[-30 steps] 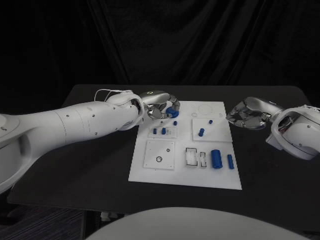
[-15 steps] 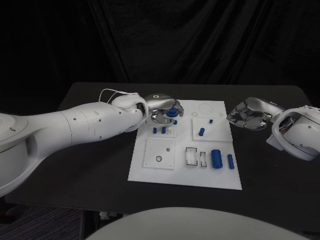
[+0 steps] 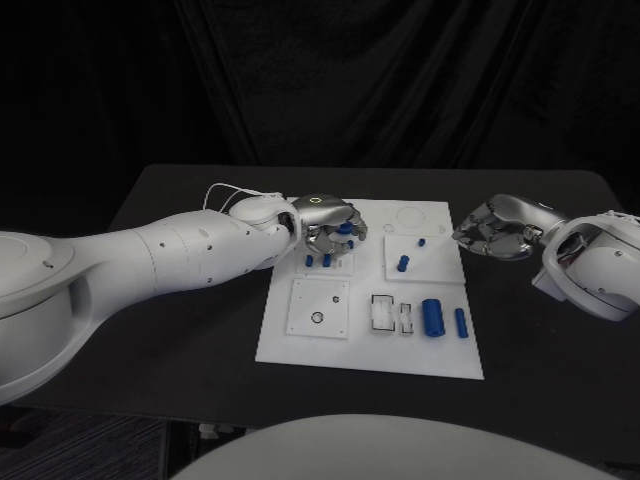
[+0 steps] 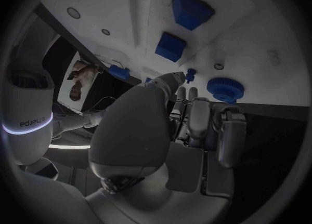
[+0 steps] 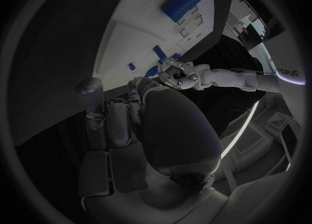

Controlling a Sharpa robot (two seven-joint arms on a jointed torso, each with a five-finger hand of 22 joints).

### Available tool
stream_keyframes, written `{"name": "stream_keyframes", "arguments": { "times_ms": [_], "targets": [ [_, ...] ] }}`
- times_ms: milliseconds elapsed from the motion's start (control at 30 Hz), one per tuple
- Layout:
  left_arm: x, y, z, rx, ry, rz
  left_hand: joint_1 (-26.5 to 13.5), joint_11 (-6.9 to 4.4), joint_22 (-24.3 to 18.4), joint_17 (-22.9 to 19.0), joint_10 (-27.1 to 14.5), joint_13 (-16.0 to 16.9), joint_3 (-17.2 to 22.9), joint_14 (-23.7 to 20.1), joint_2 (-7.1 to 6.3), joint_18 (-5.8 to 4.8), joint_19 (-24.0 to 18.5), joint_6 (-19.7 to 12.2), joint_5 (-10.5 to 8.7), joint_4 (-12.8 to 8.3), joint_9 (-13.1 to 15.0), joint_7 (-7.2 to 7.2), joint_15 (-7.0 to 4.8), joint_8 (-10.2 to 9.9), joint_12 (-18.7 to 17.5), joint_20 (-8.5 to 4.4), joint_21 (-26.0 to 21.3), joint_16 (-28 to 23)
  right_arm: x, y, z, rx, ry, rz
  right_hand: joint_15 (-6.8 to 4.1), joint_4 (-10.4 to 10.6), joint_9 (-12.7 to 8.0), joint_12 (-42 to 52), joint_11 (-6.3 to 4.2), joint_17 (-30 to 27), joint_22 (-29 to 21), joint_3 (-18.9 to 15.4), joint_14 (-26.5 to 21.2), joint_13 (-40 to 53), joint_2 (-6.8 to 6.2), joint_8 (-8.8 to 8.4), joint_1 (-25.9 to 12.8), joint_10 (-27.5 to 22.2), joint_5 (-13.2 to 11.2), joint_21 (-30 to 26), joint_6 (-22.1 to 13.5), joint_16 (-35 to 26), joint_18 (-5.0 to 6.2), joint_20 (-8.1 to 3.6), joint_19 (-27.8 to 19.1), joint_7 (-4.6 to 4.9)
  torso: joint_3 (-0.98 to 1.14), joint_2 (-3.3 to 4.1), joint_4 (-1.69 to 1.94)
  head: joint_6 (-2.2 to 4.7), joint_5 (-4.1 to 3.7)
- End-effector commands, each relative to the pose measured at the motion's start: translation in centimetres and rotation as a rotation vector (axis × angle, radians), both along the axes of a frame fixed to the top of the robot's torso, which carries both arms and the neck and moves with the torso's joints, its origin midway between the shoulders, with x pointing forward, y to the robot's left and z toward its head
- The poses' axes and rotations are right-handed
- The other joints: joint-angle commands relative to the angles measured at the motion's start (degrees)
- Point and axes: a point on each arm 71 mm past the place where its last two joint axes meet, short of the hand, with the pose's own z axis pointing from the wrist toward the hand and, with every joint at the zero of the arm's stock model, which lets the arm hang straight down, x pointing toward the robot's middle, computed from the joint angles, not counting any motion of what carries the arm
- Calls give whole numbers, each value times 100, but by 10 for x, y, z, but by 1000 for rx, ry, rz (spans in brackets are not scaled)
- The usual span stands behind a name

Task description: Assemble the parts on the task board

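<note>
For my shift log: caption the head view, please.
Left hand reaches for a blue part over the task board's far left corner; right hand waits beside its right edge.

Matt white task board [image 3: 309, 340], glossy hand [image 3: 325, 221]

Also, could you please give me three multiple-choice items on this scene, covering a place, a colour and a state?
1. The left hand hovers over: A the far end of the task board; B its near end; C bare table.
2. The parts are: A red; B blue; C green.
3. The large cylinder is: A lying on the board; B held aloft; C off the board.
1 A, the head view shows it there; 2 B, every piece is blue; 3 A, it rests by the near right corner.
</note>
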Motion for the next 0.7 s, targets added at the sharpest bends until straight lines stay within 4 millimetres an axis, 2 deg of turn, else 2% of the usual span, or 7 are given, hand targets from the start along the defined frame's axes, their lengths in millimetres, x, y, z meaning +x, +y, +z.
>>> {"name": "stream_keyframes", "arguments": {
  "times_ms": [33,100,167,400,567,700],
  "targets": [
    [0,0,-2,11,5,5,-63,12,1507,-17,61,-14,20,13,21,-79,603,69,23,11,-21,8,2,-28,-21,-41,3,-26,0,0,0,5,0,-6,-10,1,7,-18,-9,65,556,19,-29,73,-1,30,-40,-36,36,5,27,-18,-35,-14,-31,-7,1,-1,-5,1,13],
    [1,0,-3,14,6,10,-67,13,1507,-43,70,-20,18,0,24,-79,603,90,25,11,-33,8,2,-30,-21,-41,3,-36,0,0,0,7,3,-8,-11,0,7,-20,-10,66,557,18,-28,68,-3,29,-41,-41,37,6,27,-17,-35,-14,-31,-8,2,-1,0,1,8],
    [2,1,-3,18,7,17,-67,13,1507,-43,70,-20,18,0,24,-79,603,90,25,11,-33,8,2,-30,-21,-41,3,-36,0,0,-1,9,5,-9,-11,0,7,-21,-10,67,557,18,-28,66,-3,29,-41,-43,37,6,27,-17,-35,-14,-31,-8,4,-2,-10,1,17],
    [4,4,-5,33,20,37,-94,37,1507,-106,98,-62,-2,-37,27,-79,603,195,9,7,-92,-42,14,-37,-38,-34,3,-63,0,1,-1,10,10,-10,-11,-1,7,-21,-10,66,554,18,-28,66,-5,27,-43,-43,38,-3,24,-17,-33,-15,-35,-7,-4,2,-16,1,12],
    [4,4,-6,35,21,38,-129,-7,1507,-24,234,-111,-25,34,86,-79,603,339,-16,16,-141,25,-1,-23,-23,-37,3,-20,1,1,-1,9,14,-10,-11,-1,7,-21,-10,66,554,18,-28,66,-5,27,-43,-43,38,-3,24,-17,-33,-15,-35,-7,3,-6,-9,1,7],
    [4,3,-6,36,23,37,-131,-42,1507,-33,318,-139,-29,44,108,-79,603,391,-24,10,-165,28,-23,-23,-19,-51,3,-19,1,1,-2,7,17,-10,-11,-1,7,-21,-10,66,554,18,-28,66,-5,27,-43,-43,38,-3,24,-17,-33,-15,-35,-7,-2,-8,-1,1,6]
  ]
}}
